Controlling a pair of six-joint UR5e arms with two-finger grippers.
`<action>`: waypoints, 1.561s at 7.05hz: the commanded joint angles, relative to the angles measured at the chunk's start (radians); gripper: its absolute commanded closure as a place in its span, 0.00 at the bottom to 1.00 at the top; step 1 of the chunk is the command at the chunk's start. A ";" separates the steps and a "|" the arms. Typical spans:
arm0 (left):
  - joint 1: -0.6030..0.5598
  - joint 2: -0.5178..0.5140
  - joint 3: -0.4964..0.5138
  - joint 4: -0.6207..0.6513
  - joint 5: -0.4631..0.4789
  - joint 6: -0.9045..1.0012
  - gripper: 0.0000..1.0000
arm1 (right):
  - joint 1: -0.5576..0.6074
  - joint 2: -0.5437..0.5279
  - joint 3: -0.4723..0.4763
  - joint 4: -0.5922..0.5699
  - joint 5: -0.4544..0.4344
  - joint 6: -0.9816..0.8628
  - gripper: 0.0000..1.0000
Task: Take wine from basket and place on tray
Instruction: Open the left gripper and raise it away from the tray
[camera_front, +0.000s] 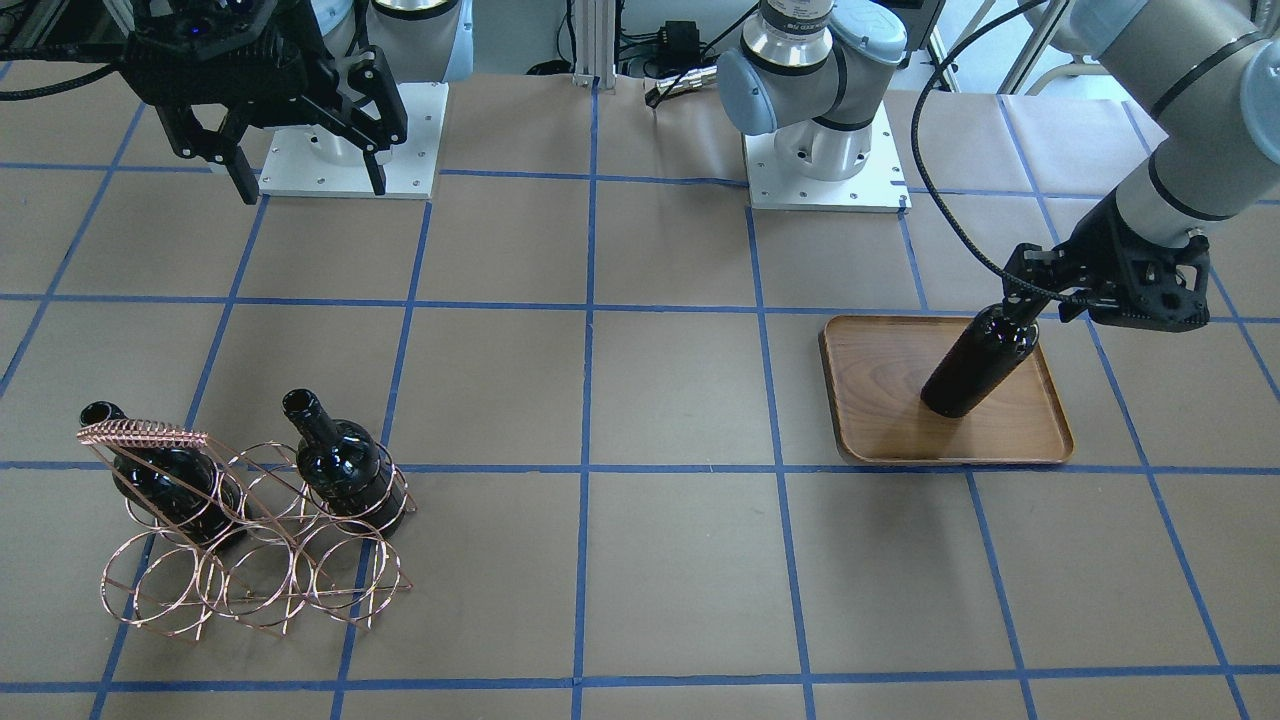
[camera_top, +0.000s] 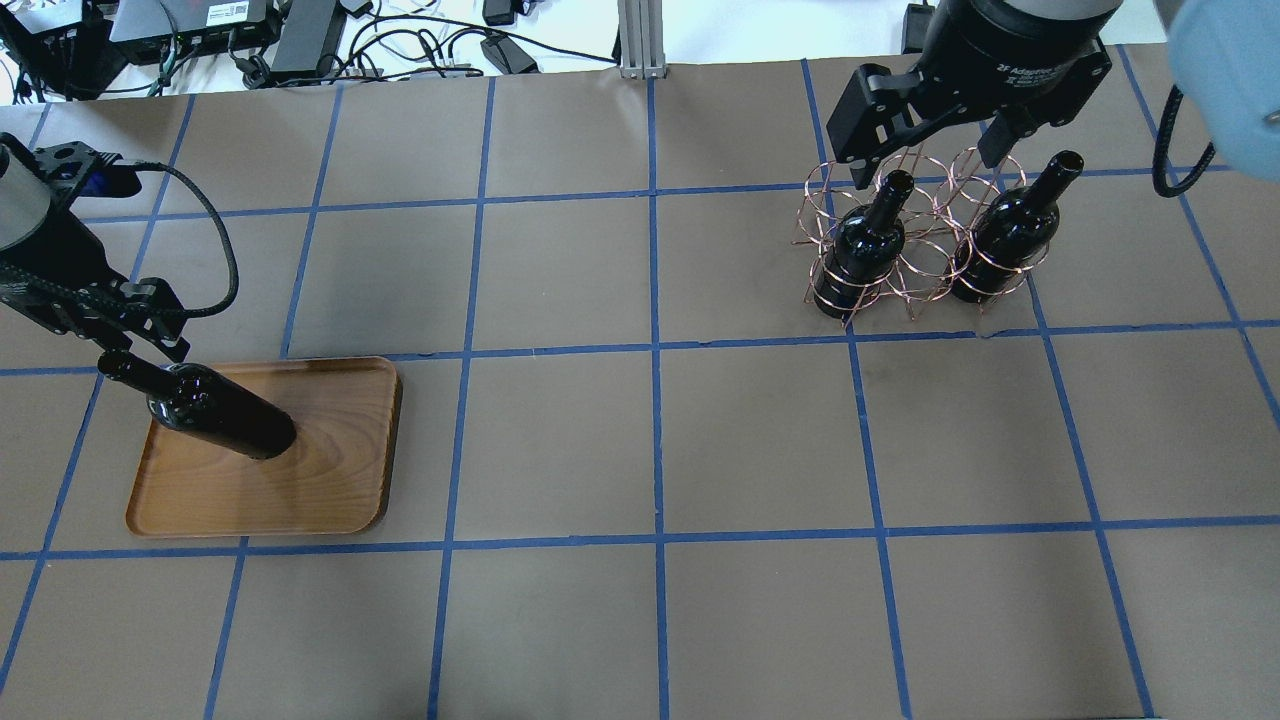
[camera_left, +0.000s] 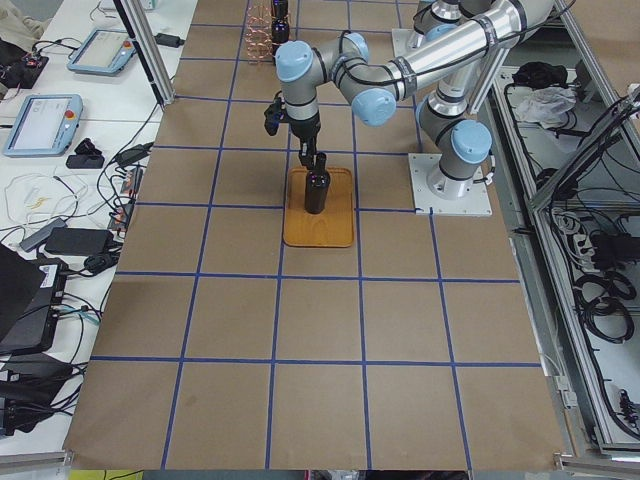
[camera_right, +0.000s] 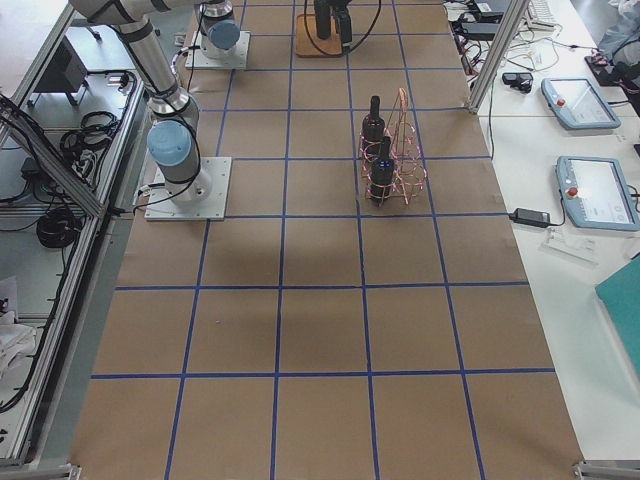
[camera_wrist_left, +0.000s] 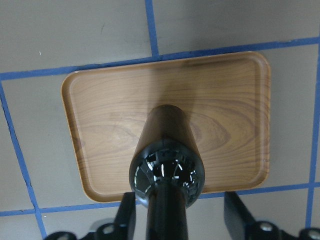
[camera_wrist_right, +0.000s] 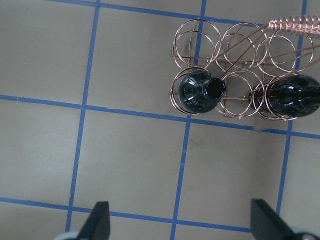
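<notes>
One wine bottle (camera_front: 975, 365) stands upright on the wooden tray (camera_front: 880, 390), also seen in the overhead view (camera_top: 215, 410). My left gripper (camera_front: 1018, 298) is astride its neck. In the left wrist view (camera_wrist_left: 180, 220) the fingers stand apart from the neck, so it is open. The copper wire basket (camera_front: 250, 540) holds two more bottles (camera_front: 340, 460) (camera_front: 170, 470). My right gripper (camera_top: 925, 160) hangs high over the basket (camera_top: 920, 250), open and empty, and the right wrist view looks down on both bottles (camera_wrist_right: 197, 90) (camera_wrist_right: 292, 95).
The brown table has a blue tape grid. The two arm bases (camera_front: 825, 150) (camera_front: 345, 150) stand at the robot's edge. Cables and electronics (camera_top: 300, 40) lie beyond the far edge. Teach pendants (camera_left: 45, 115) lie on a side bench.
</notes>
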 joint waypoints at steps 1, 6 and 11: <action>-0.012 0.030 0.022 -0.041 0.006 -0.069 0.00 | 0.000 -0.004 0.000 0.004 0.000 -0.006 0.00; -0.161 0.126 0.122 -0.108 -0.006 -0.318 0.00 | 0.002 -0.007 0.002 0.018 -0.001 -0.006 0.00; -0.397 0.149 0.148 -0.124 -0.081 -0.499 0.00 | 0.000 -0.014 0.000 0.055 -0.003 0.003 0.00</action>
